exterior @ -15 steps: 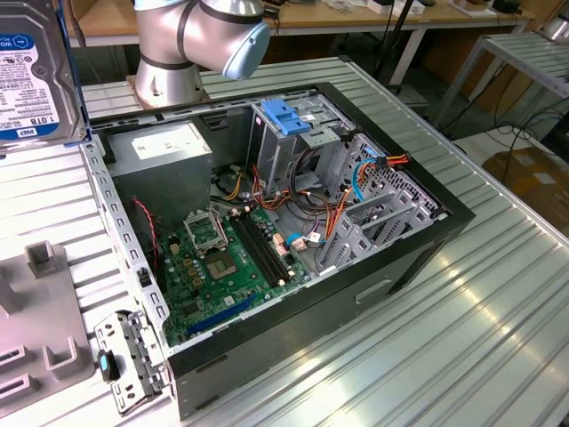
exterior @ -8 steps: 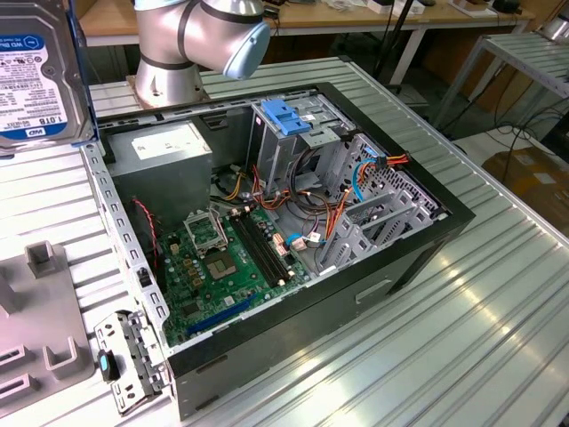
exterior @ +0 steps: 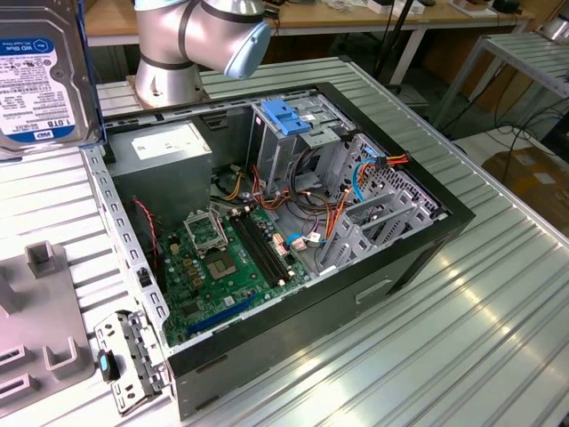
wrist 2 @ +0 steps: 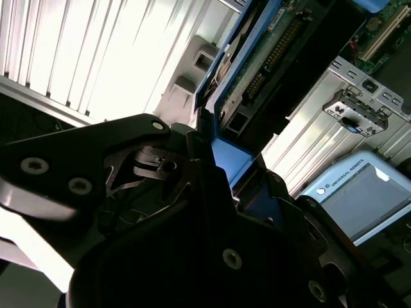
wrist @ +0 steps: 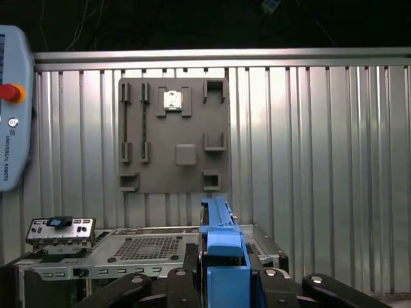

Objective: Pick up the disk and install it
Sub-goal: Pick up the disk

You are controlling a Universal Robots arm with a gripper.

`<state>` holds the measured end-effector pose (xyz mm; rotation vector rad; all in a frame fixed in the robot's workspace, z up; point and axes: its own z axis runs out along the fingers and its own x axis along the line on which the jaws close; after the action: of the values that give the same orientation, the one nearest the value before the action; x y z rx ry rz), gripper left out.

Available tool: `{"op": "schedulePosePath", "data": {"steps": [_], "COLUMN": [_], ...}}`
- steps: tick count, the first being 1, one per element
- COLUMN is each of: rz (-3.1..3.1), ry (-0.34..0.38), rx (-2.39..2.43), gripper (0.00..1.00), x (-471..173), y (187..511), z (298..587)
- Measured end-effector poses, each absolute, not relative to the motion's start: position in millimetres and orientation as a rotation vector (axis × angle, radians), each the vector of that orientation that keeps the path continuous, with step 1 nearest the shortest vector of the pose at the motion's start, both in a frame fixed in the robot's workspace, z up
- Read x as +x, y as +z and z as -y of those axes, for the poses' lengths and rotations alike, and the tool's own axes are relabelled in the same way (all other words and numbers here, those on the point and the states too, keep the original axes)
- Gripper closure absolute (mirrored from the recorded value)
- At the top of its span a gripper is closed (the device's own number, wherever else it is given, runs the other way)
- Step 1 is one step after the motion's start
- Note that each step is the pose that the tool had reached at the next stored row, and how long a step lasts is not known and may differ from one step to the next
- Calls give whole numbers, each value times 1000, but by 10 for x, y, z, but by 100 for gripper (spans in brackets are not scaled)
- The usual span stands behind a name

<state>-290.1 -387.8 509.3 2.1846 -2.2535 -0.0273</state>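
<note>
The disk (exterior: 40, 76) hangs in the air at the exterior view's upper left, close to the camera, its white label with a blue band facing out. In the first wrist view its blue plastic side rail (wrist: 221, 234) stands edge-on between the black fingers of my gripper (wrist: 221, 266), which is shut on it. The second wrist view shows the disk (wrist 2: 260, 70) from beneath, green circuit board and connector outward, with the gripper (wrist 2: 218, 160) clamped on its blue rail. The disk is above the table, beside the open computer case (exterior: 418, 253).
Inside the case are a metal drive cage with a blue plastic top (exterior: 289, 120), a grey power-supply box (exterior: 169, 156), a green motherboard (exterior: 222, 258) and loose cables. A grey fixture plate (wrist: 173, 135), a small metal bracket (exterior: 124, 360) and a teach pendant (wrist: 9, 109) lie on the ribbed table.
</note>
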Motion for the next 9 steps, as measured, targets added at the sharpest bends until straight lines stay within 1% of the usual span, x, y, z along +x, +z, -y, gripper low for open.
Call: {"op": "schedulePosePath", "data": {"steps": [9], "rz": [2253], "ry": [-28], "rx": [2184], "gripper": [63], "x": [-2867], "y": [5094], "z": [3922]}}
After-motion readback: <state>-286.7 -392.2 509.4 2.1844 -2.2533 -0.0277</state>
